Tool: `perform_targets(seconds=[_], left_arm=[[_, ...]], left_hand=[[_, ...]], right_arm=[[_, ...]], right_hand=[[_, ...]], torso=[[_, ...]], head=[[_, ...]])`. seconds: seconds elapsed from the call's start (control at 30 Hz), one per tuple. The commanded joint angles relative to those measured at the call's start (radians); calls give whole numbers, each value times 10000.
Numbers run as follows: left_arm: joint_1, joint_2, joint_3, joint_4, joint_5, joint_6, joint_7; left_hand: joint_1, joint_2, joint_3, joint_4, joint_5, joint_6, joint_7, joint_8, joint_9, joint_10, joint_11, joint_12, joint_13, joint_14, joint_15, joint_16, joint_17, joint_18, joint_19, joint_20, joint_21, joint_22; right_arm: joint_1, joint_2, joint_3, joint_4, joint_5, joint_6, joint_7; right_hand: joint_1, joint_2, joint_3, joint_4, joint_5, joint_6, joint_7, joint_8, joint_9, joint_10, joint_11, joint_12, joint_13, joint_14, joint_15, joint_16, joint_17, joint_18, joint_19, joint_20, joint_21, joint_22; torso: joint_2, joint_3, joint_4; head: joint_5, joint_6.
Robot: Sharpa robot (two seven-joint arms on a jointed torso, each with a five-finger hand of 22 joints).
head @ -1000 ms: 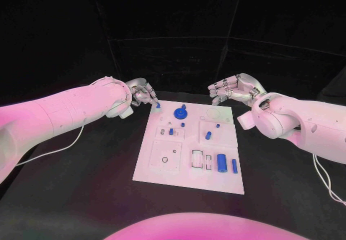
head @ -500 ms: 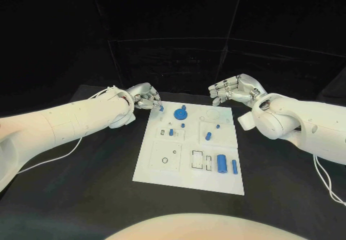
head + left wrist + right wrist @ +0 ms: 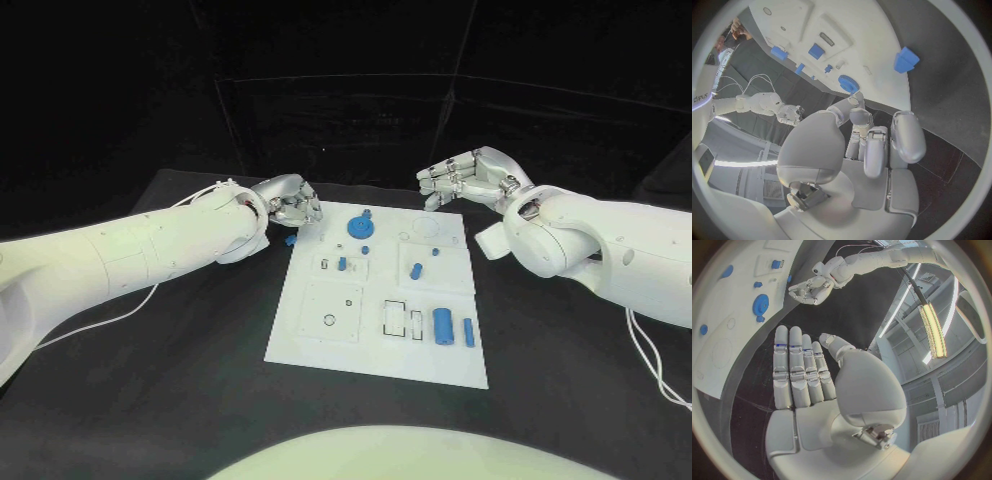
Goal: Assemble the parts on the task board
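The white task board (image 3: 329, 335) lies in the middle of the black table. On it I see a blue gear (image 3: 359, 227), small blue pegs (image 3: 342, 265) and two blue cylinders (image 3: 443, 324) near its right edge. One small blue piece (image 3: 290, 240) lies on the table just off the board's far left edge; it also shows in the left wrist view (image 3: 906, 59). My left hand (image 3: 289, 200) hovers above and behind that piece, fingers curled, holding nothing. Past the board's far right corner my right hand (image 3: 464, 177) is raised with its fingers straight (image 3: 795, 370) and nothing in it.
Black table surface surrounds the board on all sides. A white cable (image 3: 101, 305) runs along the table under my left arm. The board (image 3: 729, 315) and my left hand (image 3: 811, 290) also appear in the right wrist view.
My left hand held a small blue piece over the board's far left corner; that piece now lies on the table beside the board. The hand has drawn back slightly. The right hand has not moved.
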Motion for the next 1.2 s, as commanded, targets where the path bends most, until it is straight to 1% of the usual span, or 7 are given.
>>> perform_targets(seconds=[0.03, 0.47, 0.53, 0.6, 0.8, 0.93, 1.2], left_arm=[[2, -15, -5, 25, -286, -18, 160], [-17, -384, -9, 71, 73, -239, 423], [-6, -477, -6, 101, 252, -160, 479], [20, -607, -2, 142, 413, -55, 472], [125, -1011, 1, 246, 430, 732, 157], [157, -1191, 0, 172, -85, 1168, 93], [172, -1170, -9, -182, -873, 1596, 88]], left_hand=[[-2, -104, 33, -28, 17, -34, 22, 49, 364, 84, -14, 44, 9, 1038, -44, 63, 2634, -156, 60, -3, 37, 16], [-105, -180, 113, 60, -4, -88, 20, 26, 391, -37, -9, -172, -287, 1038, -40, 63, 2634, -121, -3, -5, -105, -118], [-81, -197, 167, 71, -5, -206, 72, -61, 369, -281, 26, -494, -705, 1038, -22, 63, 2634, -93, -69, 2, -237, -240], [-37, -231, 212, 90, -11, -348, 182, -191, 327, -1082, 130, -1460, -1938, 1022, 59, 36, 2575, 1, -295, 50, -683, -666], [303, -583, 497, -191, -19, -772, 506, -629, 47, -2538, 455, -2531, -2614, 489, 333, -719, 1071, 332, -1194, 259, -2331, -2172], [509, -798, 585, -383, -24, -911, 521, -830, -136, -2892, 481, -2806, -2812, 45, 389, -1233, 159, 562, -1855, 348, -3399, -3105], [485, -1191, 186, -462, -32, -1159, 562, -1127, -381, -2823, 501, -2773, -2880, -64, 420, -1294, 67, 590, -2048, 400, -3588, -3195]], right_arm=[[17, -3, 5, 9, -5, 38, 99], [16, -20, 5, 0, -5, 48, 101], [16, -23, 5, 0, -5, 51, 99], [16, -29, 5, -2, -5, 54, 95], [16, -64, 4, -7, -5, 65, 73], [16, -72, 4, -10, -5, 73, 64], [15, -54, 4, -25, -5, 89, 60]], right_hand=[[-14, 73, 52, -1, 39, -55, 27, -51, -1, -12, 52, -20, -17, 67, 27, -41, -15, 118, 97, -2, -35, -8], [-14, 73, 52, -1, 39, -55, 27, -51, -1, -12, 52, -20, -17, 67, 27, -41, -15, 118, 97, -2, -35, -8], [-14, 73, 52, -1, 39, -55, 27, -51, -1, -12, 52, -20, -17, 67, 27, -41, -15, 118, 97, -2, -35, -8], [-14, 73, 52, -1, 39, -55, 27, -51, -1, -12, 52, -20, -17, 67, 27, -41, -15, 118, 97, -2, -35, -8], [-14, 73, 52, -1, 39, -55, 27, -51, -1, -12, 52, -20, -17, 67, 27, -41, -15, 118, 97, -2, -35, -8], [-14, 73, 52, -1, 39, -55, 27, -51, -1, -12, 52, -20, -17, 67, 27, -41, -15, 118, 97, -2, -35, -8], [-14, 73, 52, -1, 39, -55, 27, -51, -1, -12, 52, -20, -17, 67, 27, -41, -15, 118, 97, -2, -35, -8]], torso=[[0, -3, -1], [-4, -4, 14], [-3, 2, 4], [-5, 7, -5], [-2, 10, -1], [-9, 5, 22], [7, -7, -5]], head=[[11, -4], [-19, -26], [2, -15], [5, -14], [3, -6], [15, -1], [80, 0]])
